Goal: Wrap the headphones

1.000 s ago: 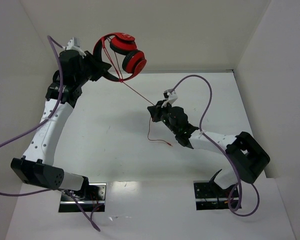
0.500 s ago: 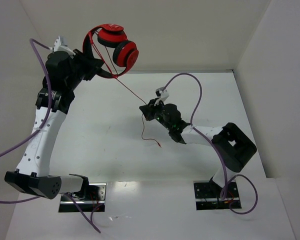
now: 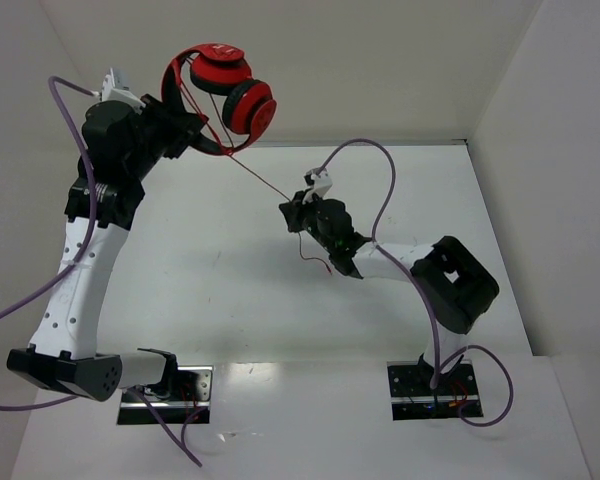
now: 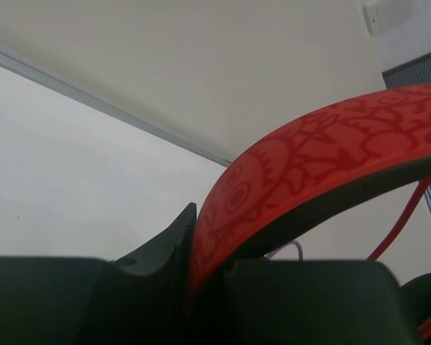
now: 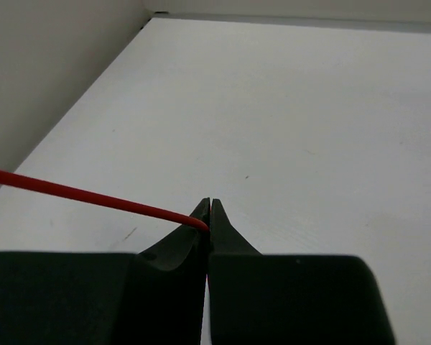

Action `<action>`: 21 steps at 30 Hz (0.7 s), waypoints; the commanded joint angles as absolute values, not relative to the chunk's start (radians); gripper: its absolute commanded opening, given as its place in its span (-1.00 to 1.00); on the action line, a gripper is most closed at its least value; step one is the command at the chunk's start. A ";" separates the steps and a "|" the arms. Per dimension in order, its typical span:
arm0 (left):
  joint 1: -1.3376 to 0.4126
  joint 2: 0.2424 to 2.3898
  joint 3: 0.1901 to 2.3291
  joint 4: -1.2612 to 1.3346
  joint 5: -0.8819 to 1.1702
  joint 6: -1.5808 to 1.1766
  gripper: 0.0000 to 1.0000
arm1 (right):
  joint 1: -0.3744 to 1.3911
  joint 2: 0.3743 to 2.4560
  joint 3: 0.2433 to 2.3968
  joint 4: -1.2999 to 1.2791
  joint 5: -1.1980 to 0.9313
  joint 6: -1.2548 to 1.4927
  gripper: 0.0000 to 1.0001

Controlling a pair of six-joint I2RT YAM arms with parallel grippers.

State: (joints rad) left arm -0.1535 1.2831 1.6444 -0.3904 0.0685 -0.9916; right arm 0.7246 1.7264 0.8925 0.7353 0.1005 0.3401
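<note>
Gripping the red headphones point(image 3: 248, 105) by their patterned band, the left gripper point(image 3: 198, 138) holds them raised over the far left of the white table point(image 3: 210, 300), its jaws clamped on the band. Their thin red cord point(image 3: 265, 183) runs taut down to the right gripper point(image 5: 210, 210), whose jaws are pinched together on it above mid-table. The cord's loose end dangles below.
</note>
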 commanded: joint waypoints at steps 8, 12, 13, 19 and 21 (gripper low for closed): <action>-0.147 1.198 1.755 -0.495 0.440 -0.727 -1.00 | 0.546 1.781 1.055 0.643 0.066 0.114 -0.99; -0.147 1.163 1.608 -0.564 0.564 -0.579 -1.00 | 0.537 1.781 1.153 0.597 0.037 0.002 -0.99; -0.147 1.154 1.577 -0.578 0.574 -0.560 -1.00 | 0.537 1.781 1.190 0.597 0.023 -0.008 -0.99; -0.147 1.163 1.365 -0.686 0.517 -0.358 -1.00 | 0.525 1.781 1.279 0.542 -0.037 -0.035 -0.99; -0.147 1.175 1.342 -0.724 0.418 -0.273 -1.00 | 0.525 1.781 1.293 0.522 -0.028 -0.046 -0.99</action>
